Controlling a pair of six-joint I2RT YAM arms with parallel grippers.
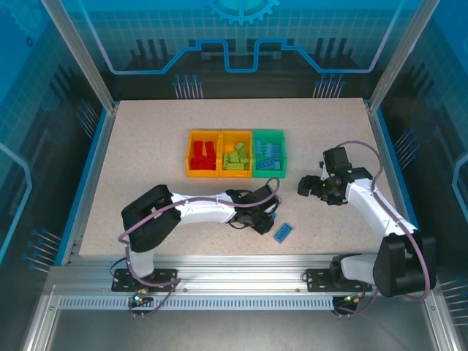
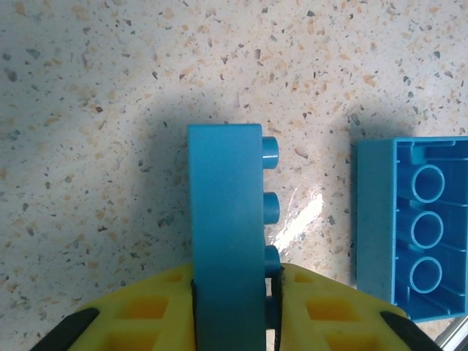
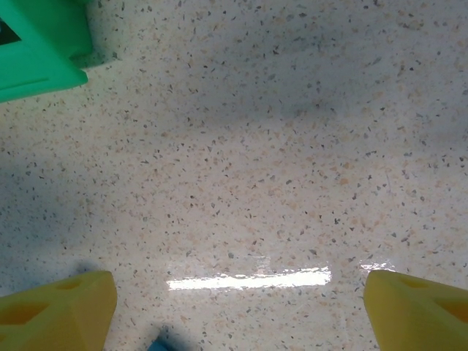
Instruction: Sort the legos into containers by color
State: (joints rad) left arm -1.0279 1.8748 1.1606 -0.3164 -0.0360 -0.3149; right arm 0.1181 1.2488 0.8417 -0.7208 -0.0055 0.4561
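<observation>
The speckled pale worktop [image 1: 146, 161] sits inside a booth of blue see-through panels [image 1: 241, 36] marked with a gear and circuit lines. Near its middle three bins stand touching in a row: an orange bin [image 1: 202, 174] of red bricks [image 1: 202, 155], a second orange bin [image 1: 235, 173] of lime-green bricks [image 1: 234, 157] and a green bin [image 1: 269, 175] of light blue bricks [image 1: 268, 155]. Nearer the front, the left gripper [image 2: 235, 285] has its jaws clamped on a blue brick [image 2: 223, 219], a loose blue brick [image 1: 283, 232] lies just beside it, and the right gripper [image 3: 238, 303] hangs over bare worktop with jaws wide apart, holding nothing.

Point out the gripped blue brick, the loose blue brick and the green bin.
Gripped blue brick [image 2: 223, 219]: left wrist view, smooth side face.
Loose blue brick [image 2: 374, 219]: left wrist view, side wall.
Green bin [image 3: 44, 58]: right wrist view, outer wall.
</observation>
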